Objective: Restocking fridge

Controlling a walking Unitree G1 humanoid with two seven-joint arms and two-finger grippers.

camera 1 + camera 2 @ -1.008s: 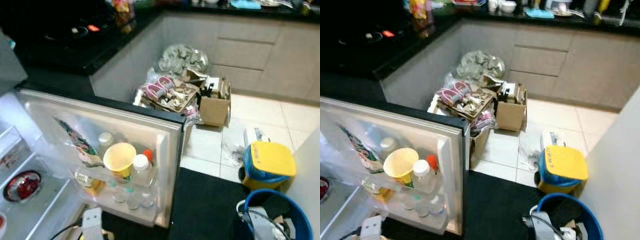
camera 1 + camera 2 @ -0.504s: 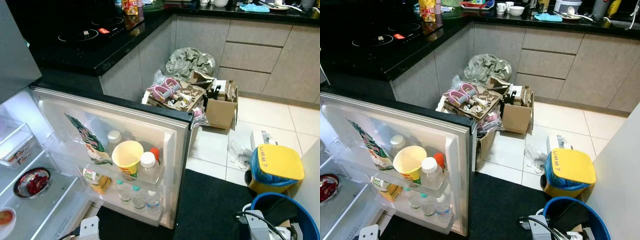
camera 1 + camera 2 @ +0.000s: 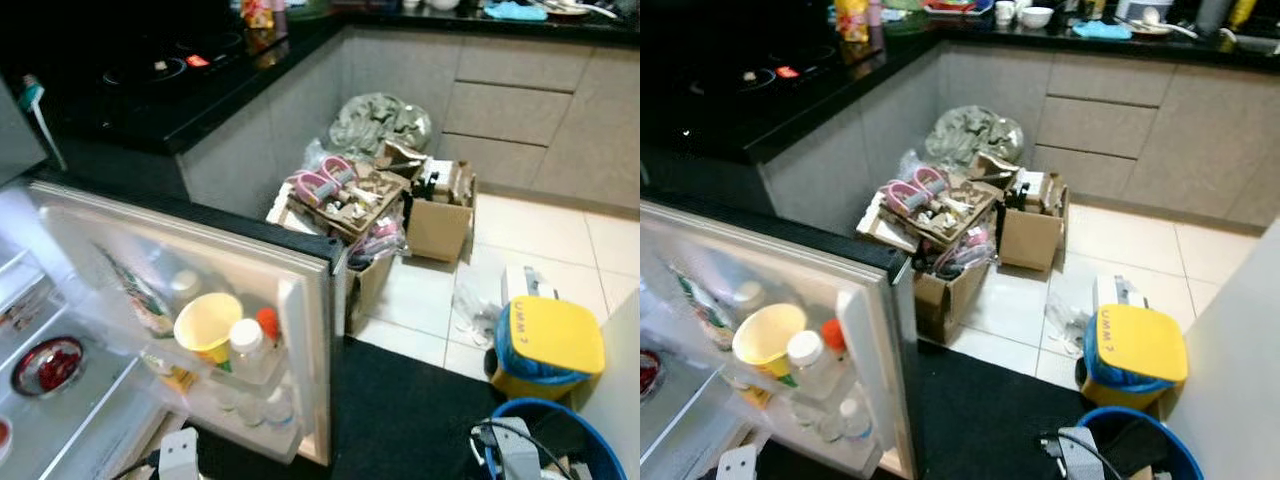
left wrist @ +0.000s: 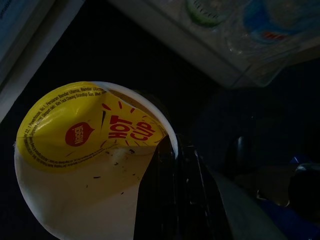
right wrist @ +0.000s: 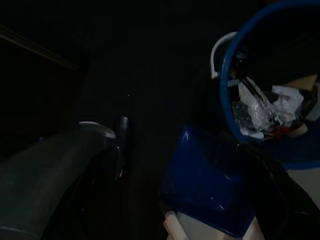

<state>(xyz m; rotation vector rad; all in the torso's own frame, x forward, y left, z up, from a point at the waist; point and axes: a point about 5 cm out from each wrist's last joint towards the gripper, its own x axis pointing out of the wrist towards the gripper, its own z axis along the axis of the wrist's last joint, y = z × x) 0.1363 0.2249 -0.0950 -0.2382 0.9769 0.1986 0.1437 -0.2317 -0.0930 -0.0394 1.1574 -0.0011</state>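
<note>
Fridge door open, cup noodle held low in the left end effector

In the left wrist view my left end effector (image 4: 175, 165) is clamped on the rim of the Hot Cup noodle cup (image 4: 80, 165), lower left of that frame, its peeled lid (image 4: 85, 125) facing the camera, so its axis points toward the wrist. I judge the thin rim may slip, or hit the fridge door (image 3: 200, 300). The right end effector (image 5: 120, 145): I cannot tell.

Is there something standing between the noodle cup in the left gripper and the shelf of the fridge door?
The door shelf is already crowded: a yellow cup, a capped bottle and small bottles fill it. The left gripper's cup has little free room there.
</note>
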